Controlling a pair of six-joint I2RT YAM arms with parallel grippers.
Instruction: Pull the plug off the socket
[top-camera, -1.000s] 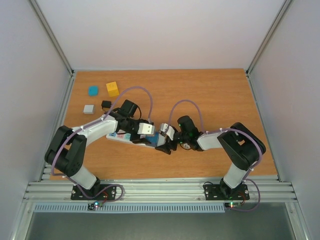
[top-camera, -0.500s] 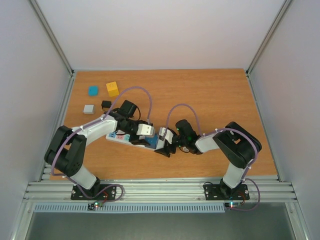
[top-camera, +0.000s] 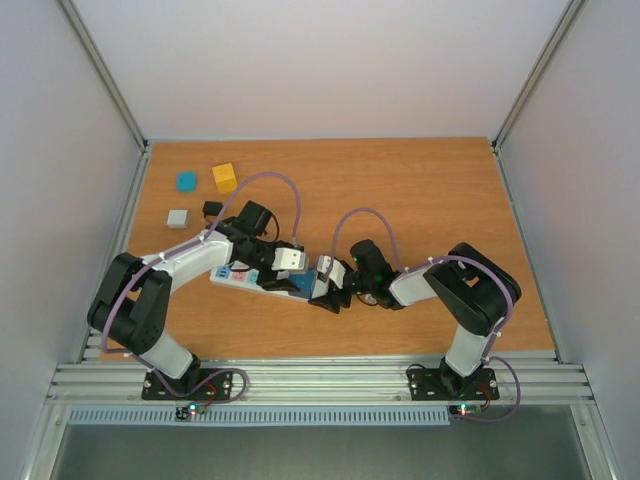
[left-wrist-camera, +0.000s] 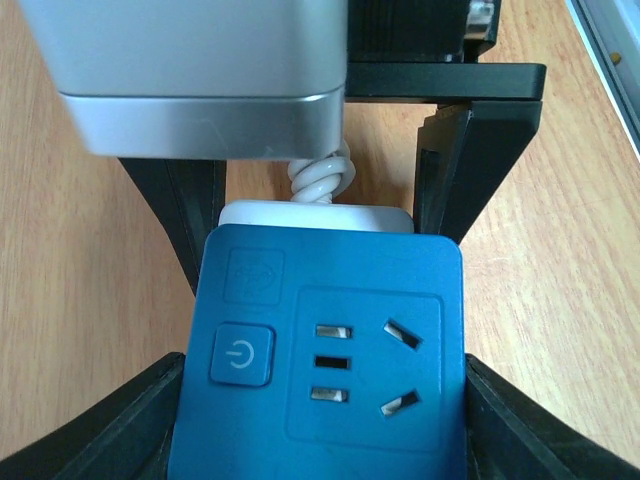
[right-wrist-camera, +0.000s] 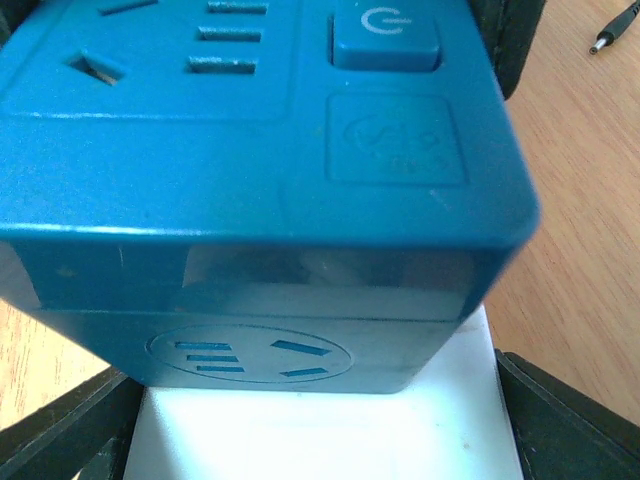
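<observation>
The socket (top-camera: 243, 275), a long white strip with coloured faces, lies slantwise between the arms. My left gripper (left-wrist-camera: 318, 440) is shut on its blue end face (left-wrist-camera: 330, 350), a black finger (left-wrist-camera: 105, 440) pressed on each long side. A white plug (left-wrist-camera: 315, 214) with a twisted white cord (left-wrist-camera: 320, 180) sits at that end. My right gripper (right-wrist-camera: 320, 445) is open around the plug (right-wrist-camera: 320, 430), its fingers (right-wrist-camera: 570, 420) close beside it. In the top view the two grippers (top-camera: 300, 283) (top-camera: 328, 290) meet over the strip's right end and hide the plug.
A yellow cube (top-camera: 225, 178), a teal block (top-camera: 186, 181), a grey block (top-camera: 178, 217) and a small black block (top-camera: 212, 209) lie at the back left. A thin black pin (right-wrist-camera: 612, 30) lies on the wood beside the strip. Grey walls enclose the table.
My right gripper has come down a little at the strip's end, and its jaws have narrowed around the white plug. The left arm has held still.
</observation>
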